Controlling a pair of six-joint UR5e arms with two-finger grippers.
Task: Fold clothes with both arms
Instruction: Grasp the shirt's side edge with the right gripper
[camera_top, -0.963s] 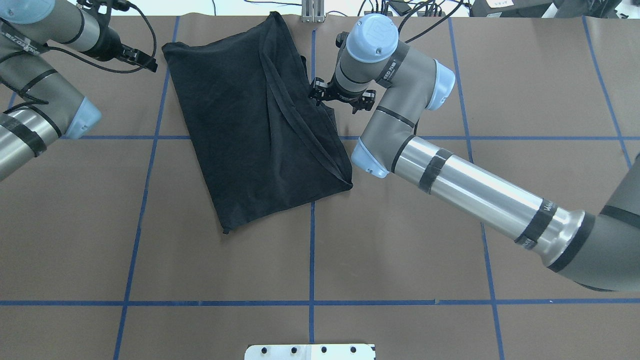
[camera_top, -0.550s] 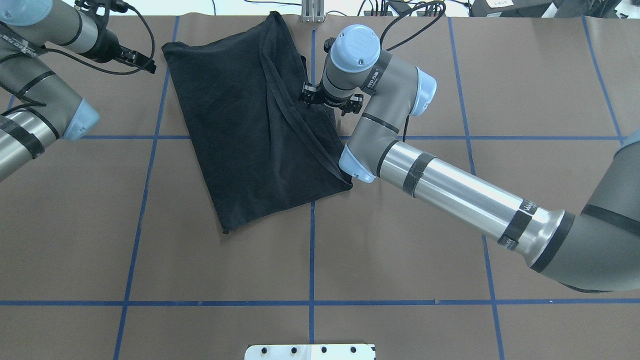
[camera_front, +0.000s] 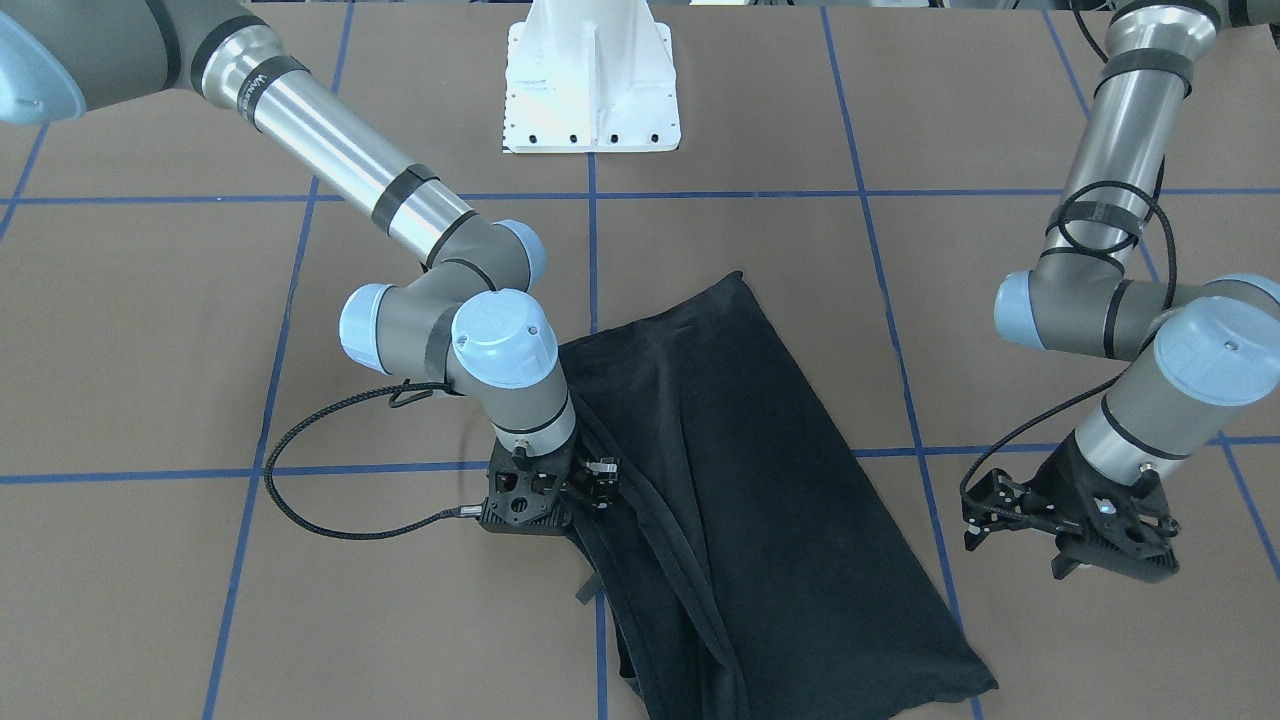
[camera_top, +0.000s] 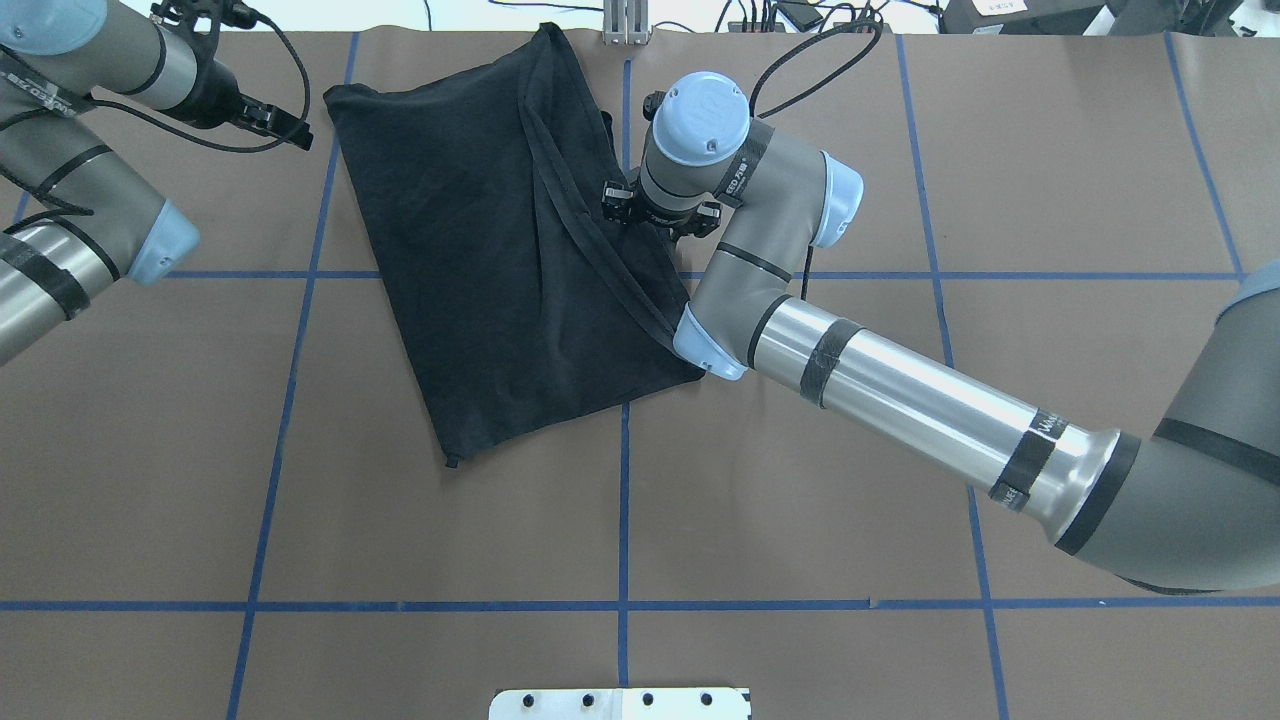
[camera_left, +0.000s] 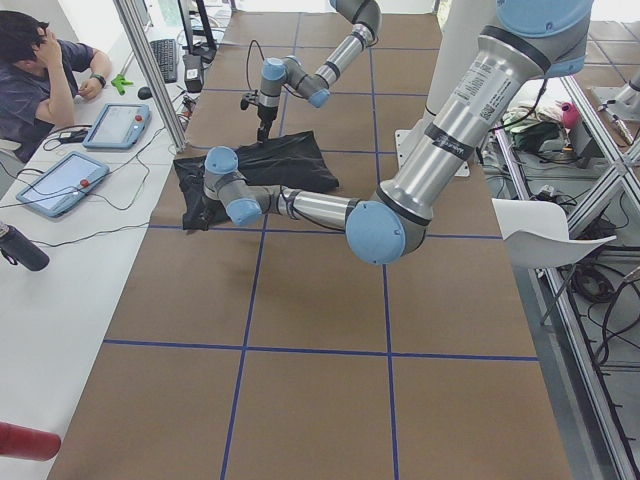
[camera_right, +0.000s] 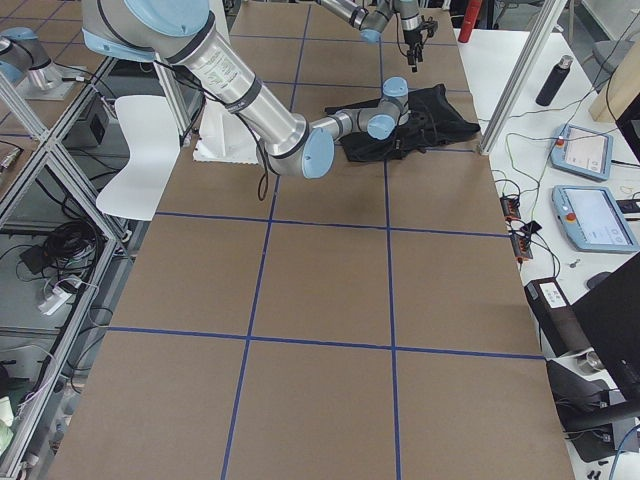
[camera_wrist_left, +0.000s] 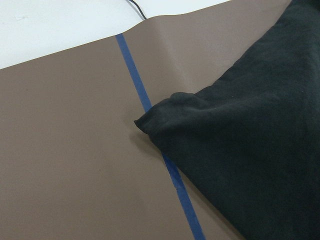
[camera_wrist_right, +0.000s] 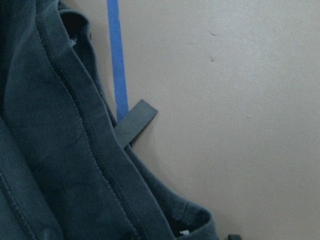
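The black T-shirt (camera_top: 500, 250) lies folded lengthwise on the brown table, plain side up, with a hemmed flap running diagonally across it. It also shows in the front view (camera_front: 770, 480). My right gripper (camera_top: 657, 207) points down at the shirt's right edge, jaws spread; from the front it (camera_front: 555, 492) hovers just above the hem. The right wrist view holds the stitched hems (camera_wrist_right: 60, 150) and a small grey tag (camera_wrist_right: 135, 122). My left gripper (camera_top: 288, 125) stands open, empty, just left of the shirt's far left corner (camera_wrist_left: 155, 122), apart from it (camera_front: 1000, 520).
Blue tape lines (camera_top: 623, 500) grid the brown table cover. The white pedestal base (camera_front: 592, 80) stands at the robot's side. A person (camera_left: 40, 70) sits at a side desk with tablets (camera_left: 60, 180) beyond the far edge.
My right arm has lowered its gripper a little over the shirt's right edge. The left arm has hardly moved.
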